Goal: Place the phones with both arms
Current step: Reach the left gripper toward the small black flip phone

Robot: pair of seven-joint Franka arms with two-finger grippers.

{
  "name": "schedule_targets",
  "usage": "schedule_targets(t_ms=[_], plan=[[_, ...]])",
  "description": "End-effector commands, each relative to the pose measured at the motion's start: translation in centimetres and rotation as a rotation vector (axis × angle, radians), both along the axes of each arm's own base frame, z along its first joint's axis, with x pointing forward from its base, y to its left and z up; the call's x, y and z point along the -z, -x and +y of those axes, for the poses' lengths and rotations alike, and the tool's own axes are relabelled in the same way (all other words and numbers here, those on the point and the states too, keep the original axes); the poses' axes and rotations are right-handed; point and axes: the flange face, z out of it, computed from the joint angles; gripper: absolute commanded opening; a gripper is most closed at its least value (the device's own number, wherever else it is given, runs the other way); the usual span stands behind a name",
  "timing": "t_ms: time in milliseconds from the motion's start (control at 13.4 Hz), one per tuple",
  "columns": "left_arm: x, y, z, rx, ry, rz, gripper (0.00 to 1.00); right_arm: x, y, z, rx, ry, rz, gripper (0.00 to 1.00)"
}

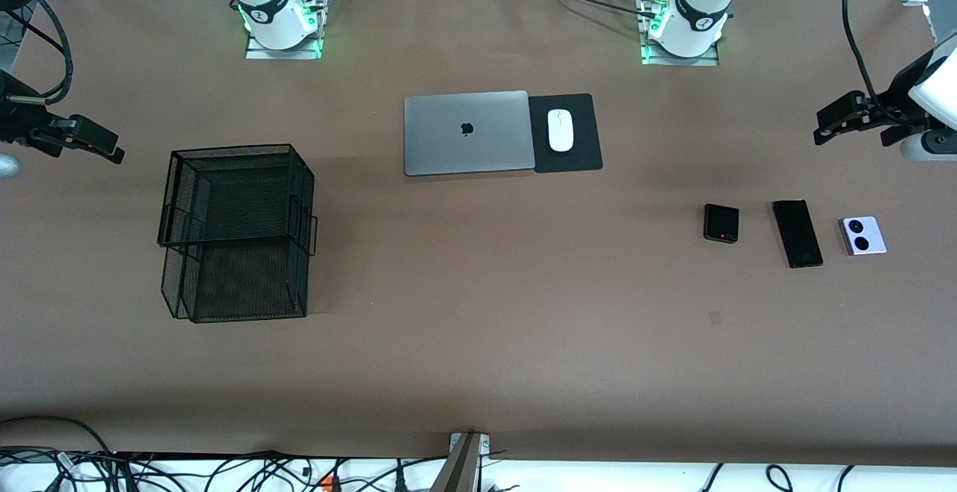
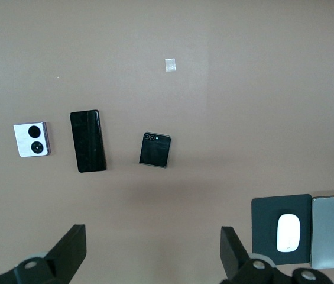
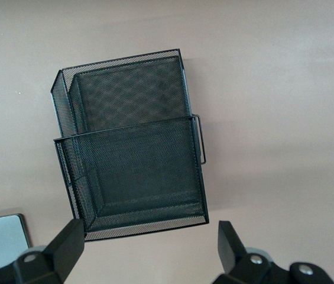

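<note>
Three phones lie in a row on the brown table toward the left arm's end: a small squarish black one [image 1: 721, 223] [image 2: 155, 149], a long slim black slab [image 1: 797, 233] [image 2: 87, 141], and a lilac-white one with two black circles [image 1: 864, 235] [image 2: 32, 139]. My left gripper [image 1: 826, 127] [image 2: 153, 236] is open and empty, up in the air over the table's end, apart from the phones. My right gripper [image 1: 108, 149] [image 3: 149, 234] is open and empty, up in the air beside the black mesh tray.
A black two-tier mesh tray [image 1: 235, 230] [image 3: 131, 154] stands toward the right arm's end. A shut silver laptop [image 1: 467, 131] lies at mid-table, with a white mouse [image 1: 560, 130] on a black pad [image 1: 579, 155] beside it.
</note>
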Motion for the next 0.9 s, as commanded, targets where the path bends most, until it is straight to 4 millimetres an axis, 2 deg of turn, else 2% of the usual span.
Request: schedule_targets(t_ms=[0, 448, 822], plan=[[-0.6, -0.2, 0.6, -0.009, -0.019, 0.005, 1.0, -0.8, 0.1, 0.3, 0.013, -0.009, -0.013, 1.0], [-0.5, -0.3, 0.6, -0.012, -0.021, 0.006, 1.0, -0.8, 0.1, 0.3, 0.013, -0.009, -0.013, 1.0], [0.7, -0.5, 0.6, -0.014, -0.018, 0.052, 1.0, -0.8, 0.1, 0.3, 0.013, -0.009, -0.013, 1.0]])
